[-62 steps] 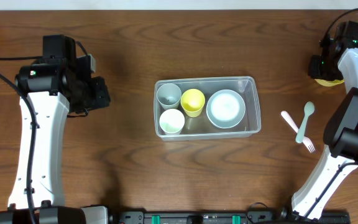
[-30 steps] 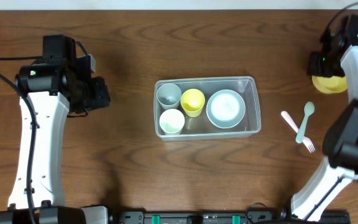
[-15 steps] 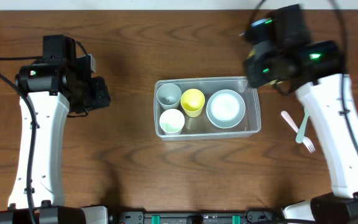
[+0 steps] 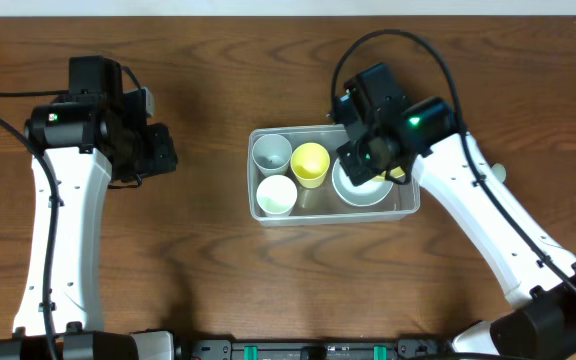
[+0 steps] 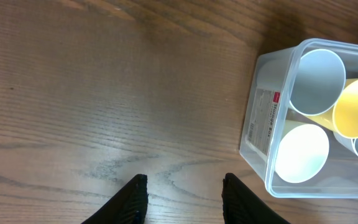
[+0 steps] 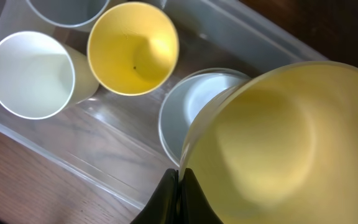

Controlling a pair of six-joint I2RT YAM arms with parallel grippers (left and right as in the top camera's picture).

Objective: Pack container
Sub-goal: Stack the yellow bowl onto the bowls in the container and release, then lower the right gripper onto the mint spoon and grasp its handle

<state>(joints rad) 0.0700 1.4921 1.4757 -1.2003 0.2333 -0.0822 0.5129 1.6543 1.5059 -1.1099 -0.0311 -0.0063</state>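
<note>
Right gripper is clenched on a yellow bowl's rim, held over the 3 o'clock end of the container, which is set mid-table. Left gripper is seen released at its 9 o'clock.

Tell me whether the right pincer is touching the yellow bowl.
Touching. The right wrist view shows the right pincer shut on the rim of the yellow bowl.

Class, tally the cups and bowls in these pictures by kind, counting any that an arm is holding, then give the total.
Cups: 3 (grey cup, yellow cup, white cup)
Bowls: 2 (pale bowl in the tub, yellow bowl in the right pincer)
Total: 5
</note>
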